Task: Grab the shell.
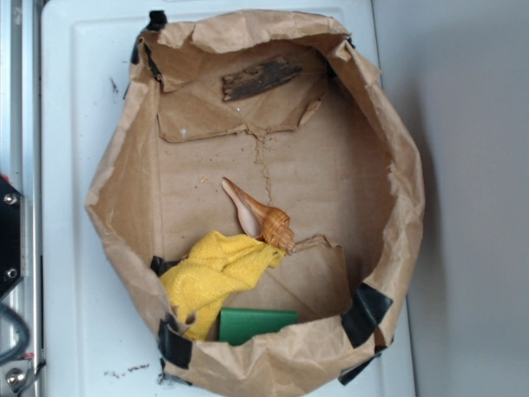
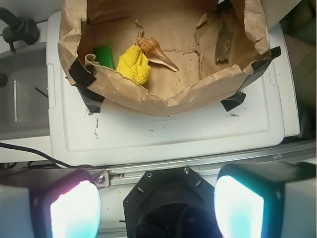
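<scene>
Shell point(image 1: 260, 214) lay inside brown paper bag tray point(image 1: 401, 198) on white counter point(image 1: 78, 107), blunt end touching yellow cloth point(image 1: 216, 271) at its 7 o'clock, pointed tip toward 11 o'clock. Green block point(image 1: 256, 323) at 6 o'clock, bark piece point(image 1: 259, 78) at 12 o'clock, well apart. End effector point(image 2: 157, 203) released, fingers point(image 2: 74, 210) spread wide, outside tray, holding nothing.

1. The shell point(image 1: 263, 217) point(image 2: 157, 53) is glossy orange-tan with brown stripes and a pale pinkish opening.
2. The cloth point(image 1: 213, 275) point(image 2: 134, 66) is bright yellow.
3. The block point(image 1: 256, 324) point(image 2: 104, 55) is green.
4. The bark piece point(image 1: 259, 78) point(image 2: 224, 42) is dark brown.
5. The paper bag point(image 1: 397, 165) point(image 2: 163, 96) is tan, patched with black tape.
6. The counter point(image 1: 78, 124) point(image 2: 173, 134) is white.
</scene>
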Controlling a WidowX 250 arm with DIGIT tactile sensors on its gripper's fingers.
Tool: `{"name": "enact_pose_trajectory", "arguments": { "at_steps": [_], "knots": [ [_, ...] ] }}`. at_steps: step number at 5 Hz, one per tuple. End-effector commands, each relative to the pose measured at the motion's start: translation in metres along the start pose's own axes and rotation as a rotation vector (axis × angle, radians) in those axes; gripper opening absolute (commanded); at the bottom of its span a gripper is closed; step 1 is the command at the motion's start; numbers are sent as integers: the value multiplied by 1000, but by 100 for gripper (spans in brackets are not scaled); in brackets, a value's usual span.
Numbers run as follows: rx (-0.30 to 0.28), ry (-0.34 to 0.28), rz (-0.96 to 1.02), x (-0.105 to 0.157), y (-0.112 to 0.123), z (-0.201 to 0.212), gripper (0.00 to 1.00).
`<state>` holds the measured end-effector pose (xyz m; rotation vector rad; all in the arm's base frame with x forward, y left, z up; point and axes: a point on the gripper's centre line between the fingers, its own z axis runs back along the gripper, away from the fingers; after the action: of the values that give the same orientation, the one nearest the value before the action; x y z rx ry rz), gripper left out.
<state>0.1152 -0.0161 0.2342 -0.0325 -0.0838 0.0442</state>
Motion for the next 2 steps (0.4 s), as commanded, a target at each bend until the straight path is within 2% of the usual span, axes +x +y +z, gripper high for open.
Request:
{"name": "enact_pose_trajectory", "arguments": {
  "at_steps": [1,2],
  "knots": [
    [0,0,0,0,0,0,100],
    [9,-18,36,31,-10,-10,100]
  ]
}}
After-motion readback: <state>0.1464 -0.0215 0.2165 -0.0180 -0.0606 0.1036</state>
